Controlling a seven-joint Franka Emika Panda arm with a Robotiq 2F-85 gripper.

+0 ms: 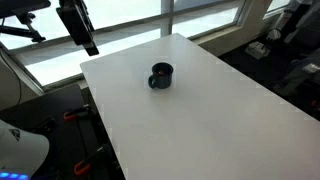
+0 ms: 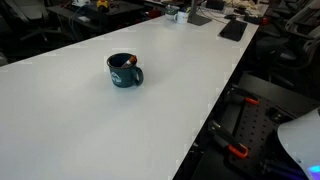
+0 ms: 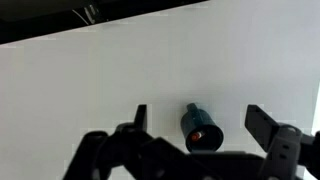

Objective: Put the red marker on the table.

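Note:
A dark mug [image 1: 161, 76] stands on the white table [image 1: 200, 125] in both exterior views. The red marker [image 2: 130, 61] stands inside the mug [image 2: 124, 71], with only its red end showing at the rim. My gripper [image 1: 90, 42] hangs high above the table, well above the mug. In the wrist view the gripper [image 3: 200, 108] is open and empty, and its two dark fingers frame the mug [image 3: 200, 128] far below. The red tip [image 3: 197, 135] shows inside the mug, and the table [image 3: 90, 90] fills the view.
Windows run behind the table [image 1: 200, 20]. A black flat object [image 2: 232, 30] and small items lie at the table's far end. Dark equipment with red handles [image 2: 236, 150] sits below the table edge. The robot's white base [image 2: 300, 135] is at the lower right.

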